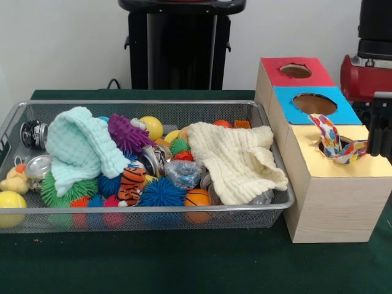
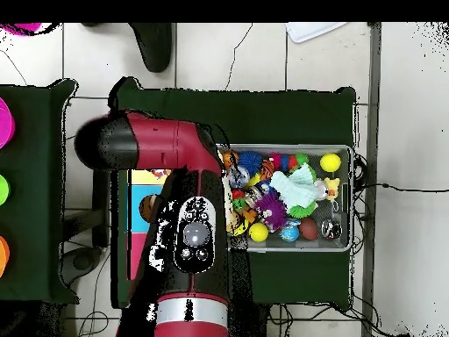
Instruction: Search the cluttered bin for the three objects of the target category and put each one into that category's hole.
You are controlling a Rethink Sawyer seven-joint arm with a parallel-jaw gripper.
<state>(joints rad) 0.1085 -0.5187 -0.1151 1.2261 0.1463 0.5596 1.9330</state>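
At the right edge of the front view, the fingers (image 1: pixel 380 131) sit just beside a patterned cloth strip (image 1: pixel 334 142) draped half into the yellow hole (image 1: pixel 339 147); whether they grip it, I cannot tell. Best play, I'd judge: lower straight over the opening so the trailing end follows in. Overhead, the red arm (image 2: pixel 188 219) covers part of the box (image 2: pixel 142 206) and leaves the bin (image 2: pixel 344 151) showing.
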